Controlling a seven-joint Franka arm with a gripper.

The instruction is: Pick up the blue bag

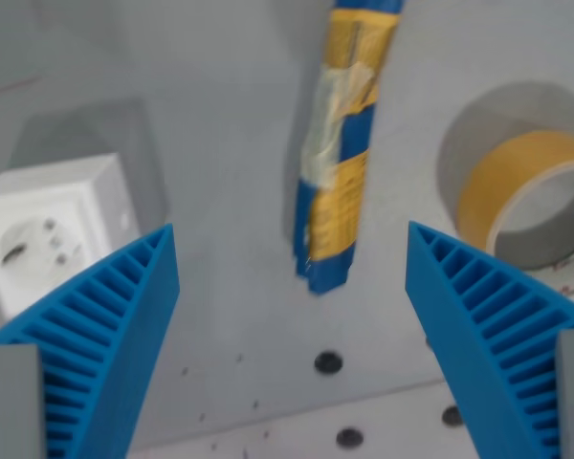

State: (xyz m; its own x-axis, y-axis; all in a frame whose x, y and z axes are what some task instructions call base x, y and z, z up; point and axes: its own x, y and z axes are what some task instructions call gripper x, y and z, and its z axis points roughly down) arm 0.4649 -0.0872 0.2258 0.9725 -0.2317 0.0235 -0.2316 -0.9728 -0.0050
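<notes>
The blue bag (337,153), blue with yellow patches and a shiny wrapper, lies flat in the upper middle of the wrist view, running from the top edge down to about mid-frame. My gripper (292,277) is open, its two blue ribbed fingers (115,325) spread wide at the lower left and lower right. The bag's lower end lies between the fingers' line and slightly beyond the tips. Nothing is held between the fingers.
A white socket box (53,229) sits at the wrist view's left, close to the left finger. A roll of tape (526,191) lies at the right, near the right finger. The grey surface has dark holes (328,362) near the bottom.
</notes>
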